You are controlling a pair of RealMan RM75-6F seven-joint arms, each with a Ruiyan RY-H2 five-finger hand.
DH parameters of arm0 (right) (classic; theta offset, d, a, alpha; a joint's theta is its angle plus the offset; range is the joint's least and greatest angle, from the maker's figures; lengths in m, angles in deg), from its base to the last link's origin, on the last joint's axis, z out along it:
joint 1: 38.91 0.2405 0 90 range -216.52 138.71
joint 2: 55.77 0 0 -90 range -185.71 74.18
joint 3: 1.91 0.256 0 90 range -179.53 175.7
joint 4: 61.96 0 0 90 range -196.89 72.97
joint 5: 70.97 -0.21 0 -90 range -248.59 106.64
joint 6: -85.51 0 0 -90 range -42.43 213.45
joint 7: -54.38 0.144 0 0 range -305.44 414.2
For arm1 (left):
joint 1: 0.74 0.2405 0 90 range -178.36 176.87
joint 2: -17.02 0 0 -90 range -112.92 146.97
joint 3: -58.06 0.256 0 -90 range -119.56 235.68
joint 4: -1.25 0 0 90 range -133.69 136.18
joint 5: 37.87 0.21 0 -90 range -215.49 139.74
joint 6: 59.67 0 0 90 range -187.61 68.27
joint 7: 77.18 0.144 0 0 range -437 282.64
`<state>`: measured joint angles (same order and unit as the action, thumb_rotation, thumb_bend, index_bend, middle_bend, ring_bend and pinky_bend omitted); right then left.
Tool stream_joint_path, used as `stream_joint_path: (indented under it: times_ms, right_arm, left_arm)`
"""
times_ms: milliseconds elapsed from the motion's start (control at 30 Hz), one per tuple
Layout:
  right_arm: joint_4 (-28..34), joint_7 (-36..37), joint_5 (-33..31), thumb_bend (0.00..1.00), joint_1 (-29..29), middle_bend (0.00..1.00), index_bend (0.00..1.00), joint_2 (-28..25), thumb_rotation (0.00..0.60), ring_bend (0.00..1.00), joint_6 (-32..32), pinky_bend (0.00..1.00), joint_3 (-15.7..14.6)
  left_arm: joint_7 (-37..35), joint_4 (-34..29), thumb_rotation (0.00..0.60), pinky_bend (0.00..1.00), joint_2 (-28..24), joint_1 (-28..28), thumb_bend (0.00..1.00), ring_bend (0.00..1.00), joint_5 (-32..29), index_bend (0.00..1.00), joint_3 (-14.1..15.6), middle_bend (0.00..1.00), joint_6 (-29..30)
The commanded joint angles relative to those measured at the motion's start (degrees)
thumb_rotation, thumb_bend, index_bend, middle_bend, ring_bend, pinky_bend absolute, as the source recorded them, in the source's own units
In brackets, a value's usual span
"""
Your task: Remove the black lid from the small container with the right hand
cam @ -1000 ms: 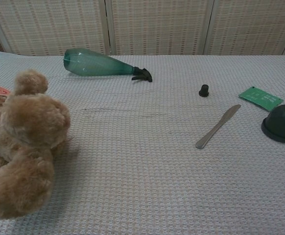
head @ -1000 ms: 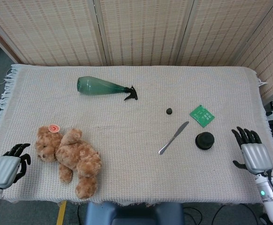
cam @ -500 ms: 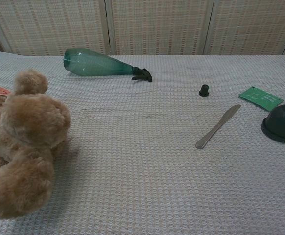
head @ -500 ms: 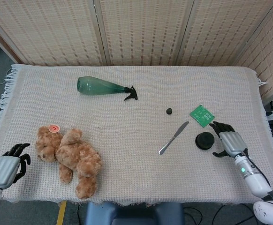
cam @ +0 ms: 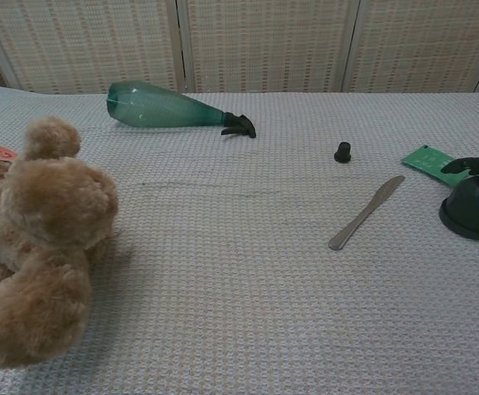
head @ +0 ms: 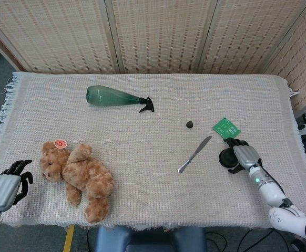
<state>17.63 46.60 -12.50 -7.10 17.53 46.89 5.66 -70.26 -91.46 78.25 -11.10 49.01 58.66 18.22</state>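
Note:
The small dark container with its black lid (head: 227,157) stands on the cloth at the right, and shows at the right edge of the chest view (cam: 475,206). My right hand (head: 243,156) is right against its right side, its black fingers (head: 235,142) reaching round the far side of the lid. In the chest view only its fingertips (cam: 463,165) show, just above the lid's far edge. I cannot tell if they touch the lid. My left hand (head: 6,185) hangs at the table's near left corner, holding nothing.
A butter knife (head: 194,154) lies just left of the container, a green packet (head: 226,129) just behind it, and a small black cap (head: 190,124) farther back. A green spray bottle (head: 116,97) lies at the back. A teddy bear (head: 79,176) lies front left.
My right hand has moved from the table's right edge leftward and forward to the container, and its fingers now reach round the lid. The left hand has barely moved.

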Motion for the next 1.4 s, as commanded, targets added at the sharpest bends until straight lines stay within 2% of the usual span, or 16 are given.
stream_joint_path:
  times_ms: [33, 167, 300, 533, 667, 733, 933, 1067, 1200, 1400]
  right_arm:
    - [-0.49, 0.16, -0.48, 0.08, 0.54, 0.00, 0.00, 0.57, 0.600, 0.01, 0.53, 0.08, -0.37]
    - [-1.01, 0.45, -0.48, 0.08, 0.98, 0.03, 0.03, 1.26, 0.600, 0.06, 0.47, 0.12, -0.72]
    - [-1.88, 0.51, -0.46, 0.08, 1.00, 0.12, 0.08, 2.27, 0.600, 0.16, -0.66, 0.23, -0.97]
    - [-4.00, -1.00, -1.64, 0.08, 0.71, 0.25, 0.19, 4.02, 0.600, 0.33, -3.26, 0.46, -1.52]
    - [-4.73, -2.72, -2.41, 0.08, 0.40, 0.34, 0.28, 4.88, 0.600, 0.45, -5.44, 0.66, -1.71]
    - [-5.00, -4.19, -2.86, 0.08, 0.26, 0.39, 0.35, 5.27, 0.600, 0.51, -6.59, 0.73, -1.96]
    - [-5.02, -8.37, -4.50, 0.08, -0.33, 0.50, 0.52, 6.03, 0.600, 0.65, -9.98, 0.83, -2.41]
    - [-4.25, -9.58, -4.02, 0.08, -1.12, 0.53, 0.56, 5.98, 0.600, 0.69, -12.82, 0.84, -2.41]
    - [-2.45, -7.02, 0.88, 0.09, -2.92, 0.53, 0.57, 5.42, 0.600, 0.69, -18.32, 0.84, -2.10]
    - [0.00, 7.07, 20.62, 0.09, -7.71, 0.53, 0.57, 4.02, 0.600, 0.69, -34.83, 0.84, -3.78]
  left_arm:
    - [0.04, 0.01, 0.600, 0.43, 0.00, -0.02, 0.77, 0.15, -0.03, 0.56, 0.01, 0.17, -0.09]
    - [0.06, -0.04, 0.600, 0.43, -0.02, 0.00, 0.77, 0.15, 0.03, 0.56, 0.00, 0.17, -0.06]
    - [-0.06, -0.02, 0.600, 0.43, -0.03, 0.10, 0.77, 0.15, 0.07, 0.56, -0.01, 0.17, 0.09]
    - [0.00, -0.04, 0.600, 0.43, -0.03, 0.09, 0.77, 0.15, 0.04, 0.56, -0.07, 0.17, 0.03]
    - [0.01, -0.02, 0.600, 0.43, -0.02, 0.14, 0.77, 0.15, 0.05, 0.56, -0.09, 0.17, 0.12]
    - [0.04, -0.01, 0.600, 0.43, 0.01, 0.13, 0.77, 0.15, 0.00, 0.56, -0.12, 0.17, 0.08]
    - [0.05, -0.02, 0.600, 0.43, -0.02, 0.12, 0.76, 0.15, 0.05, 0.56, -0.12, 0.17, 0.04]
    - [0.08, -0.03, 0.600, 0.43, -0.03, 0.12, 0.77, 0.15, 0.01, 0.56, -0.16, 0.17, 0.03]
    - [0.06, -0.03, 0.600, 0.43, -0.05, 0.11, 0.77, 0.15, -0.02, 0.56, -0.17, 0.17, -0.03]
    - [0.07, -0.05, 0.600, 0.43, -0.04, 0.15, 0.77, 0.15, -0.11, 0.56, -0.22, 0.17, 0.01]
